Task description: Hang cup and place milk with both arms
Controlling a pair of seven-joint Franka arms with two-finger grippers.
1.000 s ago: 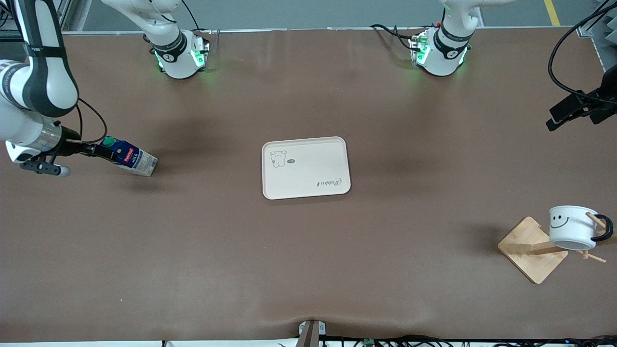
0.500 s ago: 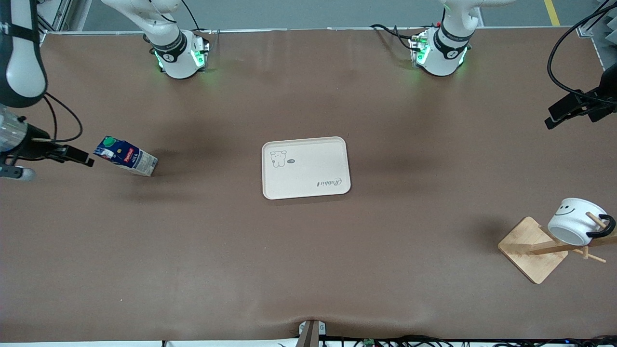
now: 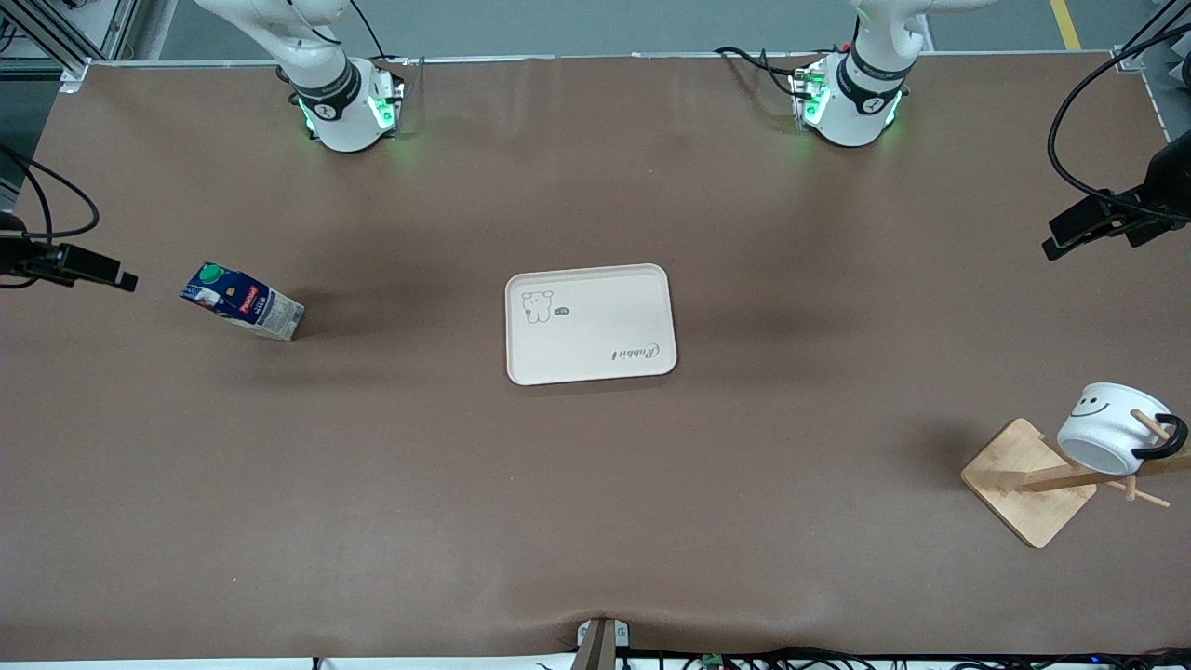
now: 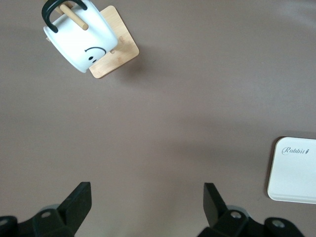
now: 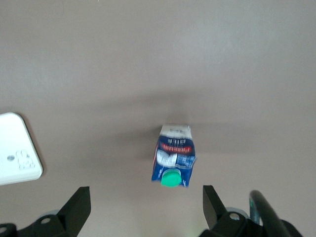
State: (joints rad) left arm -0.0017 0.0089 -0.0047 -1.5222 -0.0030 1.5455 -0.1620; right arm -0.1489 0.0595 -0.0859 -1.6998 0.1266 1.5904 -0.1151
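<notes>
Two arms, both drawn off to the table's ends. Left gripper (image 4: 147, 202): fingers wide, empty, above bare table at its own end. Right gripper (image 5: 146, 207): fingers wide, empty, hovering near the milk (image 3: 242, 302). Cup (image 3: 1112, 430): hangs by its handle on a peg of the rack (image 3: 1033, 482), at the left arm's end, nearer the camera than the tray (image 3: 590, 324). Milk: stands on the table at the right arm's end, well apart from the tray. Judged step: cup hung; milk set down. Next move: likely none, unless the milk belongs on the tray.
</notes>
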